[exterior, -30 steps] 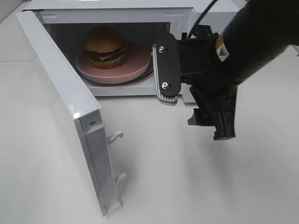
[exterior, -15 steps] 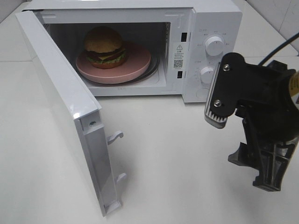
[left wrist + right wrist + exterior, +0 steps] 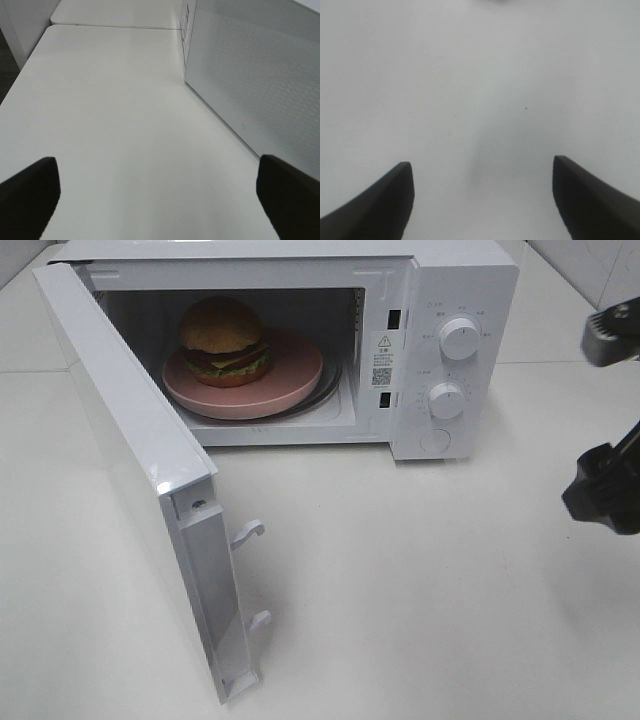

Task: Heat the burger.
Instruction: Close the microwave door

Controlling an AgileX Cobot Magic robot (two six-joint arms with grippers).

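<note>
With your left gripper (image 3: 160,200) and right gripper (image 3: 482,192) both gaping empty, push the microwave door (image 3: 125,435) shut from its free edge, leaving the burger (image 3: 223,340) undisturbed

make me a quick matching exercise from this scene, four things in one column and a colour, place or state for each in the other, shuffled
Things:
1 burger
2 plate
3 microwave door
4 right tool

Descriptions:
a swung open
b jaws apart, holding nothing
c pink
d sits on the plate

Pairs: 1-d, 2-c, 3-a, 4-b
</note>
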